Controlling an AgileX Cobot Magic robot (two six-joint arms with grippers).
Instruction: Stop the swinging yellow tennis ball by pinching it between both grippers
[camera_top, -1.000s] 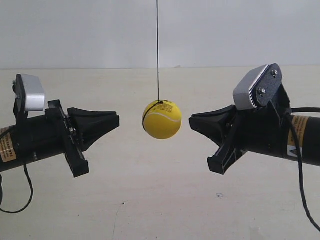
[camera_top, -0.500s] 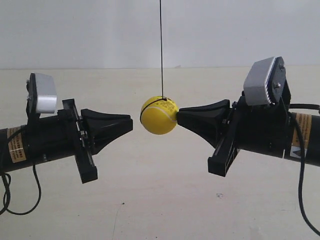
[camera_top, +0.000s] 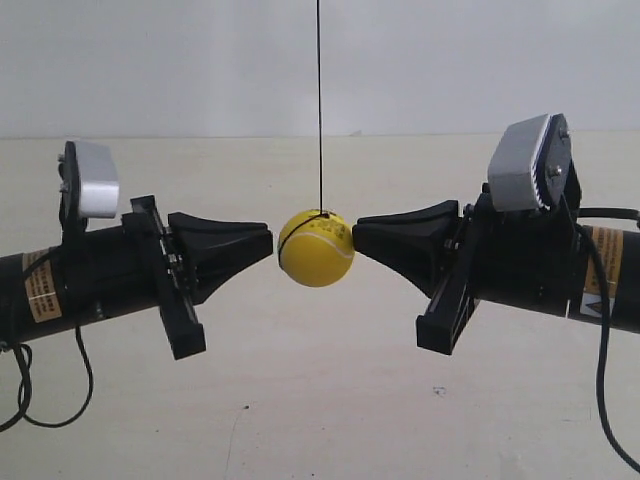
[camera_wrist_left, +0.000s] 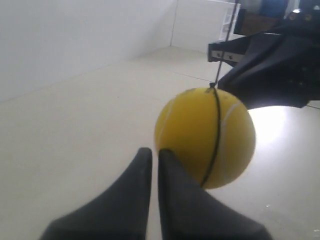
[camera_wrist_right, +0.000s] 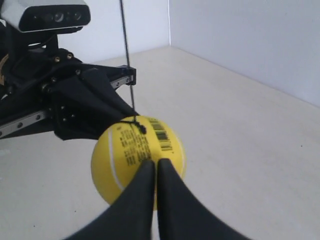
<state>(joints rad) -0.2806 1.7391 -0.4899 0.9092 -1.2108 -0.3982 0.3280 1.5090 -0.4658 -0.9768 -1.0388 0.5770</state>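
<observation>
1. The yellow tennis ball (camera_top: 316, 248) hangs from a thin black string (camera_top: 320, 100) above the pale tabletop (camera_top: 320, 410). It sits between two black wedges, and the string rises from it at 12 o'clock.
2. In the exterior view, the arm at the exterior view's left (camera_top: 100, 275) points its tip at the ball's 9 o'clock. It stops just short. The arm at the exterior view's right (camera_top: 530, 265) meets the ball nearer 2 o'clock, slightly high.
3. The left gripper (camera_wrist_left: 154, 152) has its jaws pressed together with nothing between them, its tip just short of the ball's fuzz. The right gripper (camera_wrist_right: 154, 162) is likewise clenched and empty, its nose against the ball beside the dark printed lettering.
4. The step in hand appears to be the final squeeze. It is best done by easing both tips inward together, slowly, along one line through the ball's centre.
5. The higher tip probably wants lowering toward 3 o'clock, since off-centre pressure could roll the ball out downward or sideways.
6. The jaws are best left closed. Their narrow noses are the contact faces, and a light, even press should be enough on a soft ball.
</observation>
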